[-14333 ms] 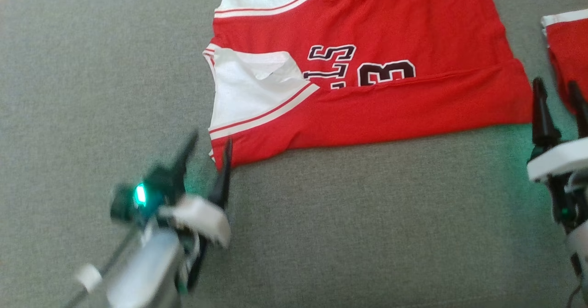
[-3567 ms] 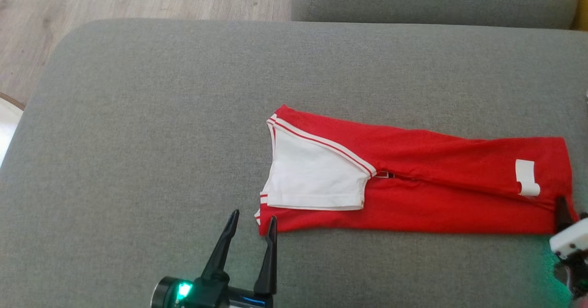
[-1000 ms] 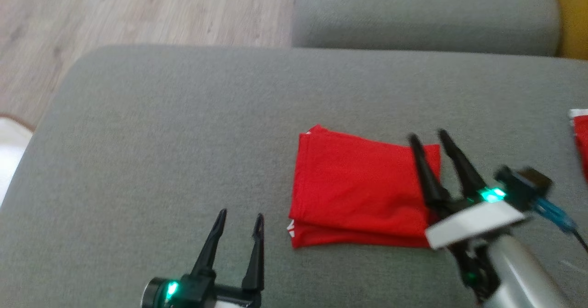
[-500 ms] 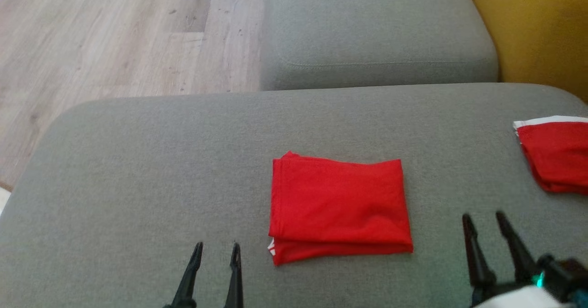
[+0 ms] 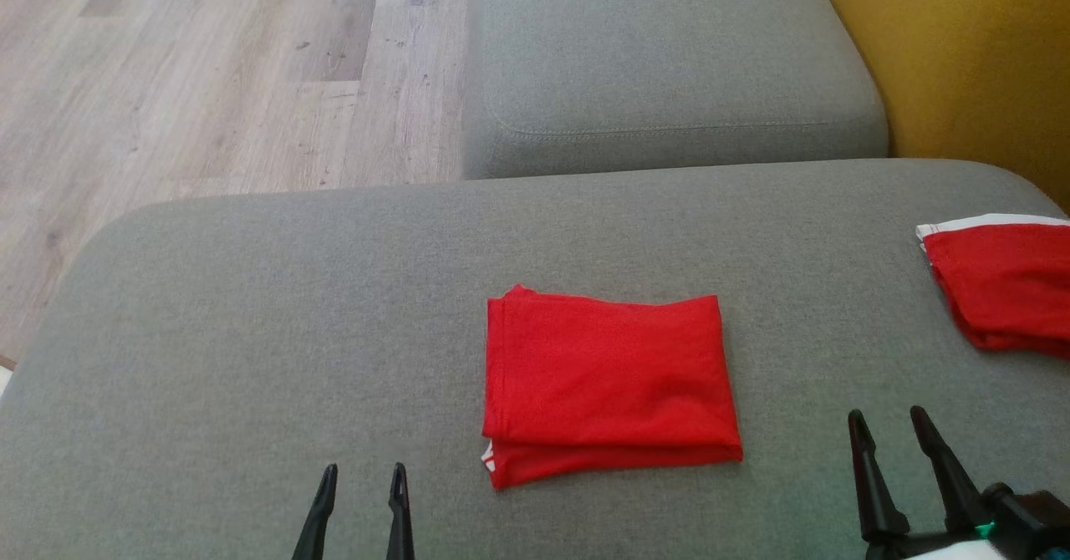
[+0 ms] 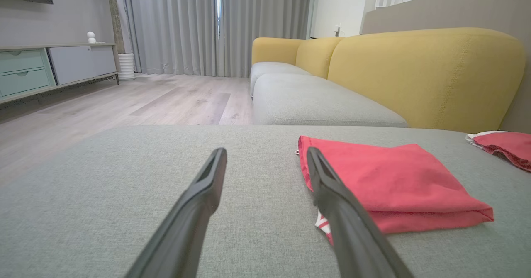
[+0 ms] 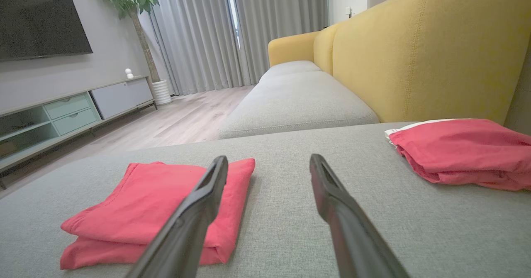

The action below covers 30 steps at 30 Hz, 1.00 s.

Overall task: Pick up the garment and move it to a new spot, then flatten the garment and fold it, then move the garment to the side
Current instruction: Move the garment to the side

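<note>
The red fabric garment, spread wide with dark lettering shown 14.3 s ago and folded into 1 long strip with a white sleeve on top 3.6 s ago, is now laid as a compact plain red rectangle. The dark 2-fingered right gripper, placed over the garment's right edge 1 s ago, is now drawn back, clear of the cloth. The head camera is tilted further up, so more pale wooden floor is taken in.
</note>
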### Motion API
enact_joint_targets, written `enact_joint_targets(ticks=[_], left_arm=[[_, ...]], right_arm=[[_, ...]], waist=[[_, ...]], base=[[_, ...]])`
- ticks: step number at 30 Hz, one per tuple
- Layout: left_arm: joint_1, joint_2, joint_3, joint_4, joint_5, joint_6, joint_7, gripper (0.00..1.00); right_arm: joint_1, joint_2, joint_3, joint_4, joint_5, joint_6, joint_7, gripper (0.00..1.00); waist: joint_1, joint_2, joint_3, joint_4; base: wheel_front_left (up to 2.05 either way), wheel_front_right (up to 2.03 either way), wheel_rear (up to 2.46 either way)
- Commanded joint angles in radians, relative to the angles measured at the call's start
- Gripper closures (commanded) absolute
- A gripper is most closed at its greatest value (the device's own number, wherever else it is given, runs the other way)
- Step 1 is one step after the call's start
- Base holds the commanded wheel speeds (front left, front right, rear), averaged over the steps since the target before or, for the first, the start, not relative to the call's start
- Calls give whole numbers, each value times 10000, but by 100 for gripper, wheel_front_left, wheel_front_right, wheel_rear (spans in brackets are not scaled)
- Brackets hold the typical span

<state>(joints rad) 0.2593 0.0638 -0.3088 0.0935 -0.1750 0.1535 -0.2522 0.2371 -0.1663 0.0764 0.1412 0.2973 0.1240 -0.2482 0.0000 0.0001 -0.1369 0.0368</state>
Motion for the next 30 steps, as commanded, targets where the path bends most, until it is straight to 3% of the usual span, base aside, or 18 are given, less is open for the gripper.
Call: enact_joint_targets(ticks=[1, 30], left_arm=[[-463, -124, 383, -290, 89, -21, -95, 0], [-390, -134, 225, -338, -44, 9, -95, 0]], right_arm=[[-318, -133, 127, -373, -113, 67, -135, 0], [-275, -243, 200, -415, -272, 67, -135, 0]], waist=[[0, -1, 3, 15], [0, -1, 87, 23]], base=[[0, 0, 0], [0, 0, 0]])
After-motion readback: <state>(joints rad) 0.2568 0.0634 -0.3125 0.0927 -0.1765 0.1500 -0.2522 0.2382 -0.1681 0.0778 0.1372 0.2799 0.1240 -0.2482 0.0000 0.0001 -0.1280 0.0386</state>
